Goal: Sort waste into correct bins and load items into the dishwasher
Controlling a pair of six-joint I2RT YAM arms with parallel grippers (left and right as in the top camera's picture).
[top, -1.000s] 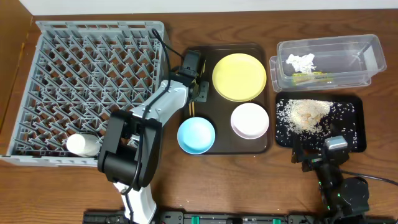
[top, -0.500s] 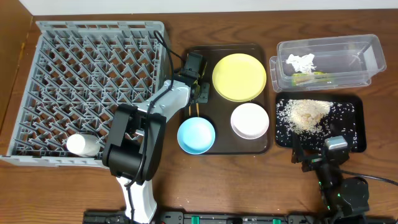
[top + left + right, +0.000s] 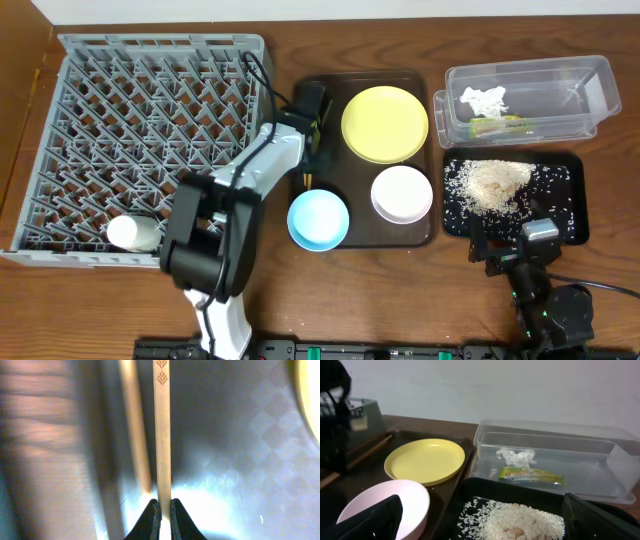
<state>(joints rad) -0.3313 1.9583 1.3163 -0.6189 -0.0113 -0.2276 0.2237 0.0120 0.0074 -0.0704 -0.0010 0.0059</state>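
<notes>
My left gripper (image 3: 310,158) (image 3: 163,507) is shut on one orange-yellow stick (image 3: 162,435) at the left side of the brown serving tray. The second stick (image 3: 135,425) lies just beside it. The yellow plate (image 3: 384,123), blue bowl (image 3: 318,220) and white bowl (image 3: 402,193) sit on that tray. The clear tub (image 3: 590,95) holds the paper scrap (image 3: 484,99) and the wrapper (image 3: 495,124). The black tray (image 3: 570,200) holds the rice (image 3: 495,183). My right gripper (image 3: 510,245) (image 3: 485,525) is open and empty in front of the black tray.
The grey dish rack (image 3: 140,140) fills the left of the table, with a white cup (image 3: 132,233) lying at its front edge. The brown serving tray (image 3: 365,240) sits between the rack and the bins.
My left wrist has turned a little over the tray's left side. The blue bowl has shifted slightly to the right. The right arm has not moved.
</notes>
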